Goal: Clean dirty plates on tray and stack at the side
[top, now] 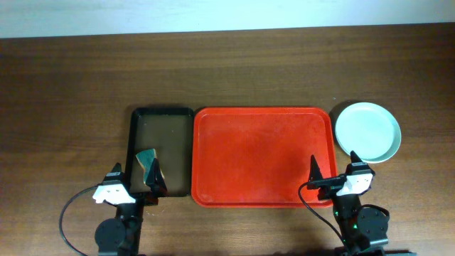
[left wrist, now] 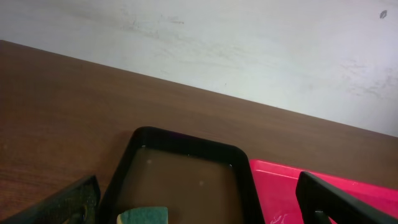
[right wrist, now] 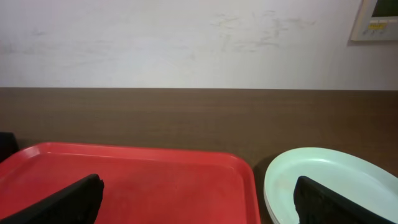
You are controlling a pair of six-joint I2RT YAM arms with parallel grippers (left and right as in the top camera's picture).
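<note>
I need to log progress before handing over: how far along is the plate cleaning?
Done: the red tray holds no plates, and the plates sit stacked on the table to its right, with no smear on the top one. The count in the stack cannot be told. In hand: nothing. The left gripper and right gripper are open and empty, and the sponge lies in the black tray. Left: apparently nothing.

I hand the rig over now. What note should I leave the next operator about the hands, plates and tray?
Left hand: open, empty, over the black tray, near the sponge.
Right hand: open, empty, at the red tray's near right corner.
Plates: on the table, right of the red tray; top one shows no smear; count unclear.
Done: no plate on the red tray.
Left: apparently nothing.
</note>
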